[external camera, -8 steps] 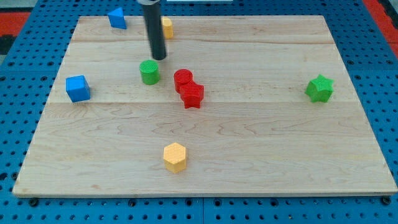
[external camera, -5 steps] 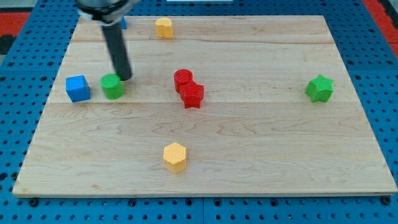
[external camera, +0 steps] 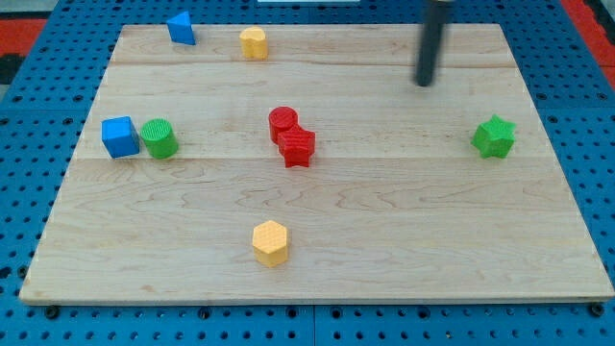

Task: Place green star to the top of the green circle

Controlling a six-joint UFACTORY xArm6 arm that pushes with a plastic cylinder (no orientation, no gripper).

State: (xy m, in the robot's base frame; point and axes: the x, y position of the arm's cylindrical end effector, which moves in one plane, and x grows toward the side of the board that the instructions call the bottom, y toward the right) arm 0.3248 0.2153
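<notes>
The green star (external camera: 494, 136) lies near the board's right edge, at mid height. The green circle (external camera: 159, 138) stands at the view's left, touching the right side of a blue cube (external camera: 120, 136). My tip (external camera: 424, 83) is at the upper right of the board, up and to the left of the green star and apart from it, far to the right of the green circle.
A red circle (external camera: 282, 122) and a red star (external camera: 297, 147) touch near the middle. A yellow hexagon (external camera: 270, 241) lies at the lower middle. A yellow block (external camera: 253, 42) and a blue block (external camera: 181, 28) sit along the wooden board's (external camera: 384, 211) top edge.
My tip pushed the green circle left until it met the blue cube, then swung far right to the upper right of the board. The green star has not moved.
</notes>
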